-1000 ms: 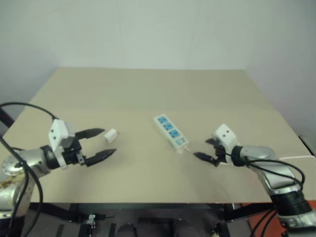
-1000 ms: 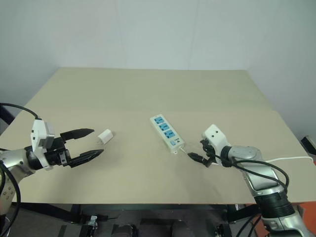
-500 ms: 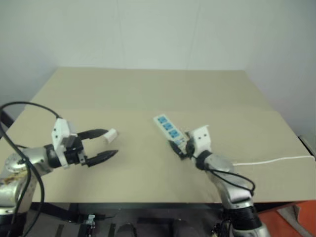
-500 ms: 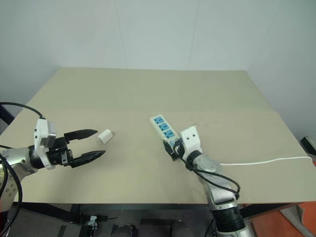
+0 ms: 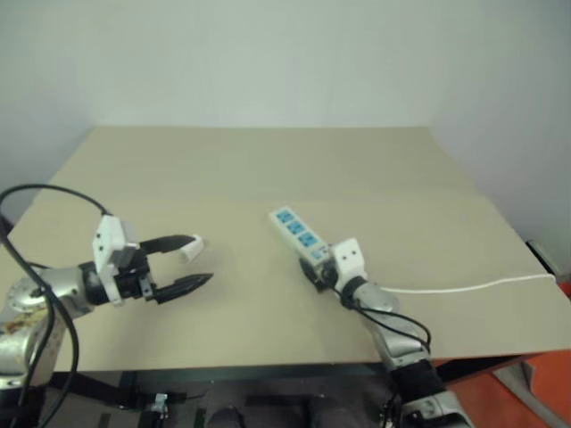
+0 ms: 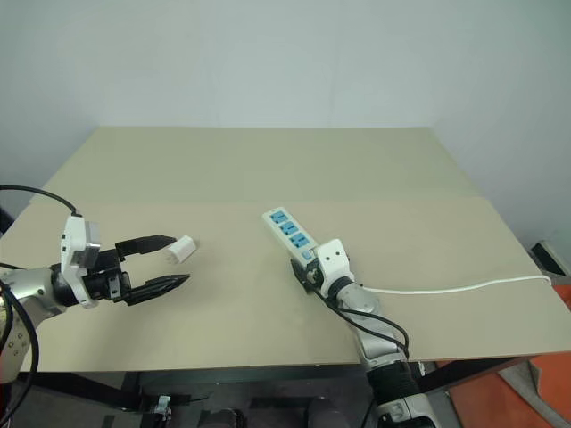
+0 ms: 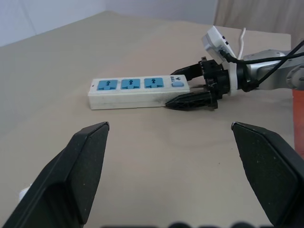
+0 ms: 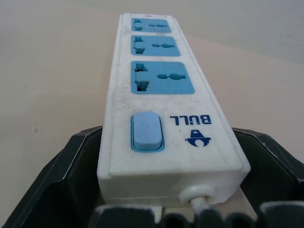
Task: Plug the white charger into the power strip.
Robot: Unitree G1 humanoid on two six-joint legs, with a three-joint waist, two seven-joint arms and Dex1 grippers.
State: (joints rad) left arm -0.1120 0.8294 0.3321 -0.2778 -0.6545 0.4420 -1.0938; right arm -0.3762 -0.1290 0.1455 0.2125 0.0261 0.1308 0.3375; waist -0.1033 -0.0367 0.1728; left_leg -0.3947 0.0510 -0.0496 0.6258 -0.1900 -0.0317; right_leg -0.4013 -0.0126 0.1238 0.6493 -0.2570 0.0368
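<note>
I judge the step in hand to be securing the power strip (image 6: 290,234) before any plugging. It lies near the middle of the table (image 6: 268,169), cord (image 6: 446,287) trailing off to the right. My right gripper (image 5: 314,270) sits at the strip's switch end, fingers (image 7: 189,100) spread wide, one on each side of the body; the right wrist view shows the strip between them, not yet pinched. The white charger (image 6: 180,249) lies on the table to the left, well apart from the strip, just beside the upper finger of my left gripper (image 6: 157,263), which hovers with its fingers parted and nothing in them.

Next I would close the right fingers on the strip, then bring the left down on the charger.

Against a second ago, the right gripper has swung in from beyond the cord end to straddle the strip; the left has moved only slightly.
</note>
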